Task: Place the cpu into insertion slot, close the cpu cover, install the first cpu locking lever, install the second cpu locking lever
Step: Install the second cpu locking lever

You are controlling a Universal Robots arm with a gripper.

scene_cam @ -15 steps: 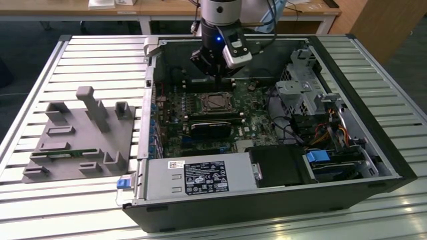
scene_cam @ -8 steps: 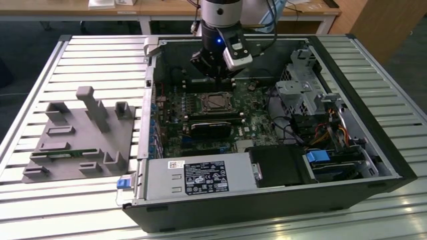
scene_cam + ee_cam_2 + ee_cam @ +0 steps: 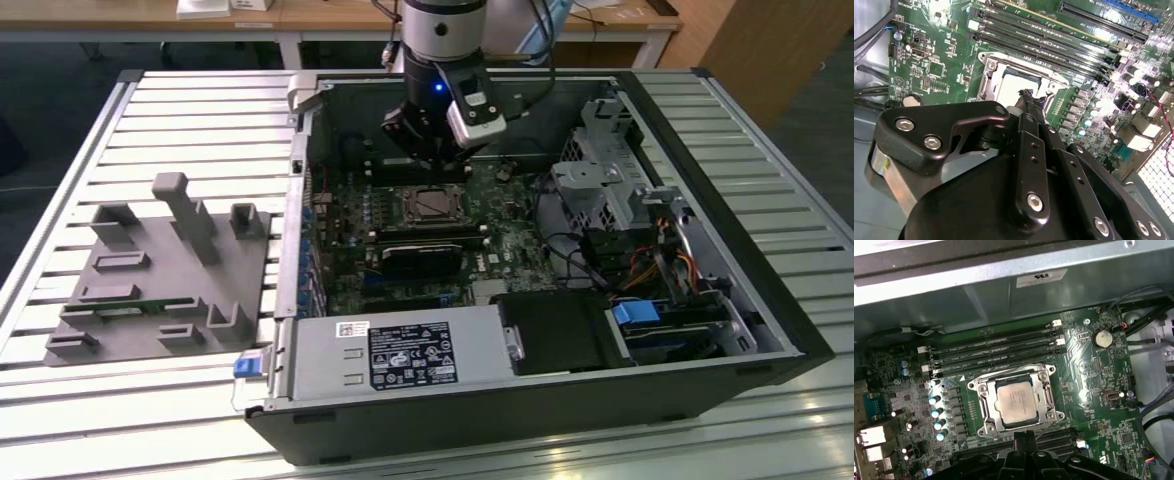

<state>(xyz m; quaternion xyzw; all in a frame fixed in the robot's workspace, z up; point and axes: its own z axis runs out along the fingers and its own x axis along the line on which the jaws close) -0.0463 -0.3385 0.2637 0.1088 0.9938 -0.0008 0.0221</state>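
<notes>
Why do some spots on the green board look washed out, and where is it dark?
In the second wrist view, glare whitens the green circuit board near its silver capacitors. In the first wrist view, the dull silver square chip is evenly lit. In the exterior view, the black computer case is shadowed under the arm.

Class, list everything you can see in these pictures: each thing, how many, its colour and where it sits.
computer case: one, black, open on the slatted table.
circuit board: one, green, inside the case.
cpu: one, silver-grey, lying in the insertion slot.
cpu cover: one, silvery, framing the cpu.
power supply: one, grey, at the case's near edge.
holder block: one, grey, exterior view's left.
hand: one, black, above the slot.
</notes>
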